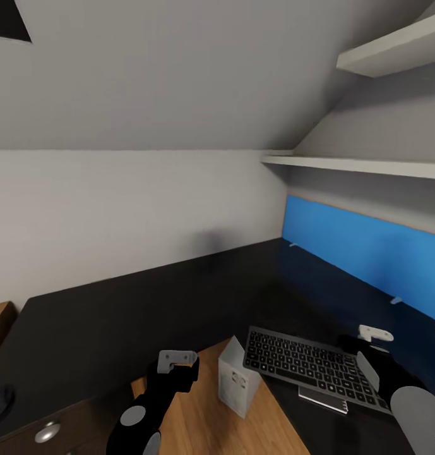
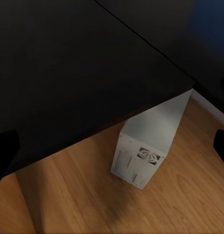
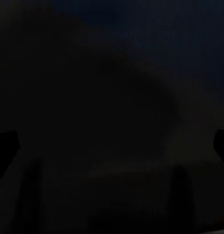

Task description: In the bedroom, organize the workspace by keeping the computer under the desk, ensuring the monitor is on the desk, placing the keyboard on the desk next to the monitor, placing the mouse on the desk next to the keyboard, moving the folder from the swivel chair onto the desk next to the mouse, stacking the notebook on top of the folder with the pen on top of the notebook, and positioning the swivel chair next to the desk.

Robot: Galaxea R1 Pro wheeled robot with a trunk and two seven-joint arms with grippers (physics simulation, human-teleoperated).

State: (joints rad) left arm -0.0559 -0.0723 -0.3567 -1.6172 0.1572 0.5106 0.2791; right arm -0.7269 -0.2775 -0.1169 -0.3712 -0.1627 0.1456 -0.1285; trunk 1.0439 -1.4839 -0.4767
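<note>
Mouse [image 1: 0,402] on desk [image 1: 116,316] at far left edge, well apart from keyboard. Your left gripper [image 1: 177,358] hangs over inner desk edge, fingers apart, empty. Computer [image 1: 238,377] on floor at inner corner, half under desk. Keyboard [image 1: 309,365] on right wing, near edge; right gripper [image 1: 375,334] just beside it, jaw state: cannot tell. Step likely keyboard placement; next needs mouse fetched across.

Grey sloped wall [image 1: 148,95] — 2 white shelves [image 1: 369,165], blue panel [image 1: 369,249], wooden floor [image 1: 198,423].
</note>
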